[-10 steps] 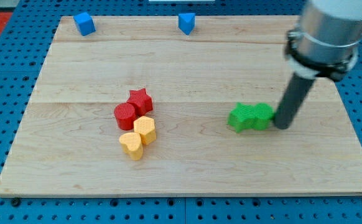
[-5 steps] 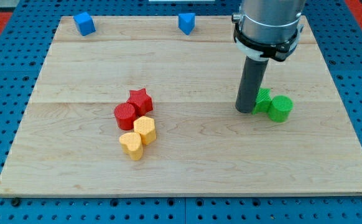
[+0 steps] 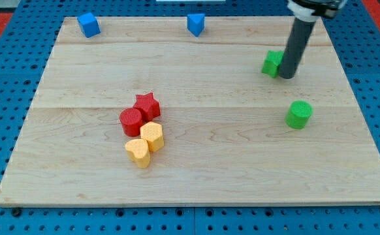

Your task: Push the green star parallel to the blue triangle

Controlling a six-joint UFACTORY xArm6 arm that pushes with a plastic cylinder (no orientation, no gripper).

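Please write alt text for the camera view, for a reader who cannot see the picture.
My tip touches the right side of the green star near the wooden board's top right, with the green cylinder apart below. A blue cube and blue triangle sit along the top edge; a red star, red cylinder and two yellow blocks cluster left of centre.

My tip (image 3: pixel 286 76) touches the green star (image 3: pixel 271 63), whose shape is partly hidden. The blue triangle (image 3: pixel 195 24) sits near the middle of the view's top edge.
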